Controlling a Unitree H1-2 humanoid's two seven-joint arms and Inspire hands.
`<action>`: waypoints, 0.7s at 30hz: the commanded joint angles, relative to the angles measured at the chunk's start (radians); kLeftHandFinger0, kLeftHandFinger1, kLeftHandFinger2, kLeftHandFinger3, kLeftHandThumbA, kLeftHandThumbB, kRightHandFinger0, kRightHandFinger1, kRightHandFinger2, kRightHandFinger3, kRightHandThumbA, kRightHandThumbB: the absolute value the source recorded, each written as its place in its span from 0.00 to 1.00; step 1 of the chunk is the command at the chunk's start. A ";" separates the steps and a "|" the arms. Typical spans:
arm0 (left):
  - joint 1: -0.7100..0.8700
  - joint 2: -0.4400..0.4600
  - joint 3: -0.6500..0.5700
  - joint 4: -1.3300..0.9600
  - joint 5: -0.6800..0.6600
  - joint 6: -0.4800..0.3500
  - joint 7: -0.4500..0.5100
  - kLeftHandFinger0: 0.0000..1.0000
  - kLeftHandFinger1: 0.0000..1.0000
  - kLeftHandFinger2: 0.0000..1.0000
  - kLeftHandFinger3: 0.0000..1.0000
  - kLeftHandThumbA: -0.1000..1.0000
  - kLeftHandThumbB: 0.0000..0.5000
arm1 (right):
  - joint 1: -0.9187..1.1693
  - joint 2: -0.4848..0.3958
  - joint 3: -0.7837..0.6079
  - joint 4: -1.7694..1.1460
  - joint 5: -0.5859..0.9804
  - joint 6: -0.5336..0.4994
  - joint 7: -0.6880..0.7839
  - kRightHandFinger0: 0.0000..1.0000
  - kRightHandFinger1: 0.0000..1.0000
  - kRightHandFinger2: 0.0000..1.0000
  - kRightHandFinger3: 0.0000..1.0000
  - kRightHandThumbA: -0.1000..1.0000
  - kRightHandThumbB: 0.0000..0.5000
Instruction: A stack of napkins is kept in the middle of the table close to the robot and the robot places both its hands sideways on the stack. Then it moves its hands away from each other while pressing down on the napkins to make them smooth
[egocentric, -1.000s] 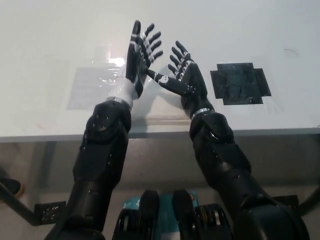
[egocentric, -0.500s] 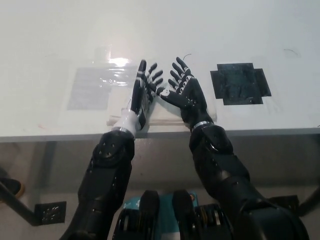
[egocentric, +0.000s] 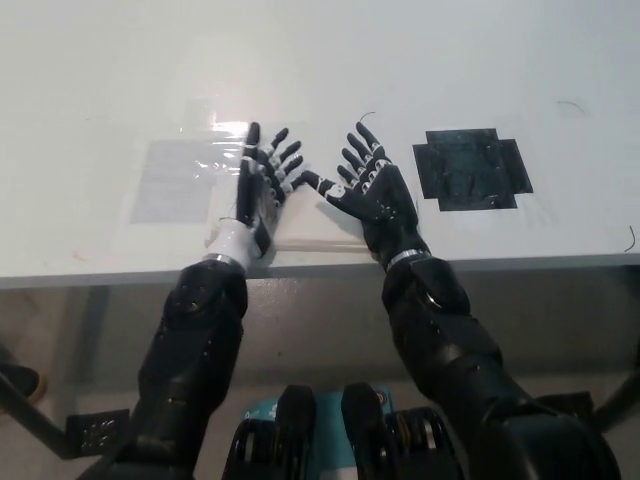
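White napkins (egocentric: 310, 240), a thin flat stack, are being seen at the near edge of the pale table (egocentric: 420, 80), at about 6 o'clock from its middle, pale on pale and hard to separate from the surface. The left hand (egocentric: 258, 193) is being held edge-on at the stack's 9 o'clock end, fingers spread and gripping nothing. The right hand (egocentric: 374, 193) is being rested at the 3 o'clock end, palm turned inward, fingers fanned apart, nothing held. The two hands are just beside each other, fingertips near but not touching. At 9 o'clock of the left hand, a clear taped sheet (egocentric: 185, 178) is lying flat, glare bouncing off it. At 3 o'clock of the right hand, a black cross-shaped patch (egocentric: 472, 168) is lying on the tabletop. No readable writing is being shown anywhere.
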 joint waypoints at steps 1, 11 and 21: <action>-0.002 0.086 0.060 0.033 -0.066 0.017 -0.027 1.00 1.00 1.00 1.00 1.00 0.55 | -0.013 -0.040 -0.041 0.015 0.053 0.001 0.027 1.00 1.00 1.00 1.00 1.00 0.40; 0.030 0.126 0.106 -0.094 -0.111 0.080 -0.072 1.00 1.00 1.00 1.00 1.00 0.67 | -0.008 -0.102 -0.072 0.030 0.061 -0.005 0.011 1.00 1.00 1.00 1.00 1.00 0.44; 0.103 0.142 0.082 -0.296 -0.119 0.153 -0.084 1.00 1.00 1.00 1.00 1.00 0.68 | 0.027 -0.145 -0.086 0.005 0.067 -0.024 0.025 1.00 1.00 1.00 1.00 1.00 0.40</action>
